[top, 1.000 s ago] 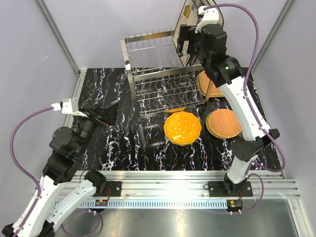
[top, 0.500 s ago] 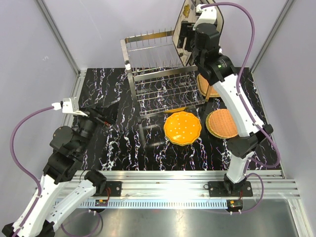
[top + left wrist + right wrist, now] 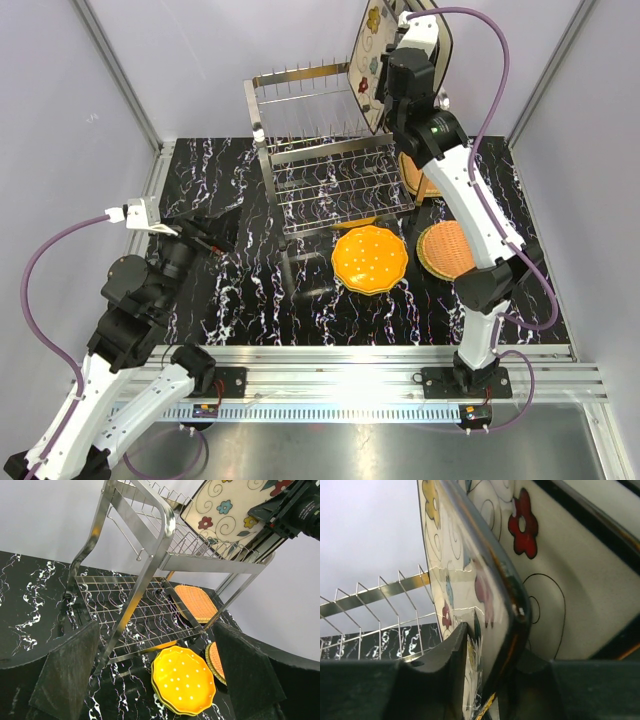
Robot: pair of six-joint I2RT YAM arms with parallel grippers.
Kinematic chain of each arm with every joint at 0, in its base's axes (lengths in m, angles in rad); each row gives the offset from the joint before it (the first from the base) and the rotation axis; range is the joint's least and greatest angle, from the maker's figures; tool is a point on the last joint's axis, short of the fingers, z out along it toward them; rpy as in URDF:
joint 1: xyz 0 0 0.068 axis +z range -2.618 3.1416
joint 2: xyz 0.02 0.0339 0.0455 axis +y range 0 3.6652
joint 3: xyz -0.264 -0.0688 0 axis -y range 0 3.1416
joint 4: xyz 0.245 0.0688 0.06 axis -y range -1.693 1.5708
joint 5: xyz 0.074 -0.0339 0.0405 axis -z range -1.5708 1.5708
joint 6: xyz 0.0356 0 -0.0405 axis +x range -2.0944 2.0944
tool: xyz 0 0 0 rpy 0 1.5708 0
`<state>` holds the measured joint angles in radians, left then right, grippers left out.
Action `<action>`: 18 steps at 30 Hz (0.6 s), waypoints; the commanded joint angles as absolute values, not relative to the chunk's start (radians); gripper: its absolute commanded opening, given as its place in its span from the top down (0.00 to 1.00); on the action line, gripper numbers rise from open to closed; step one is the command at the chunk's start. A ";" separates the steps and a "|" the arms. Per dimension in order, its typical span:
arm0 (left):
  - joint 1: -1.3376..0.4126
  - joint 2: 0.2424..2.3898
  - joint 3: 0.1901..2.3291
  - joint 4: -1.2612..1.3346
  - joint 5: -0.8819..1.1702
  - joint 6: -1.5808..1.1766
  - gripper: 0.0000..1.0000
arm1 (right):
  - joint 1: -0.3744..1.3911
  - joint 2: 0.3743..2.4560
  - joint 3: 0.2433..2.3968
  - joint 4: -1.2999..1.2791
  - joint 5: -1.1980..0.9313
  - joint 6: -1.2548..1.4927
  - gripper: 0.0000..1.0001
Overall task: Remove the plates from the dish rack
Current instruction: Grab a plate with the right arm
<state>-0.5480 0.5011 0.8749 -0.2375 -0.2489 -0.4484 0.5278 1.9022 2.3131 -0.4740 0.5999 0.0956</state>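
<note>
Steel wire forms the tall two-tier dish rack (image 3: 335, 185), which is set toward the back of a black, white-veined surface (image 3: 240, 300). Two square cream plates with painted flowers and dark rims are stood on edge at the right end of the upper tier. The front square plate (image 3: 368, 62) is tilted, with its flowered face turned to the left. The rear square plate (image 3: 447, 48) is set just behind it and is largely hidden by the right arm (image 3: 480, 210). The right pincer (image 3: 386, 88) is held up at the top tier and is closed upon the rim of the front square plate. In the wrist view the dark rim is seen between the two fingers, one finger (image 3: 440, 665) laid against the flowered face and the other placed behind the rim. The left pincer (image 3: 222, 230) is held high over the left side of the surface, well apart from the rack; its jaws are spread wide and nothing is held between them. An orange scalloped plate (image 3: 370, 258) is laid flat on the surface in front of the rack, with a tan woven plate (image 3: 452, 248) just beside it on the right. A second woven plate (image 3: 425, 178) is laid further back, near the rack's right legs, and is partly covered by the right arm.
</note>
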 commanded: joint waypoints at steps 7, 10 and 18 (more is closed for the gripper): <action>-0.545 0.503 0.884 -0.195 -0.272 -0.434 0.01 | 0.508 1.918 2.342 -0.431 0.562 0.133 0.97; -0.546 0.505 0.887 -0.195 -0.272 -0.433 0.01 | 0.503 1.873 2.287 -0.362 0.497 0.126 1.00; -0.545 0.506 0.891 -0.198 -0.270 -0.433 0.01 | 0.505 1.749 2.086 -0.009 0.472 0.052 1.00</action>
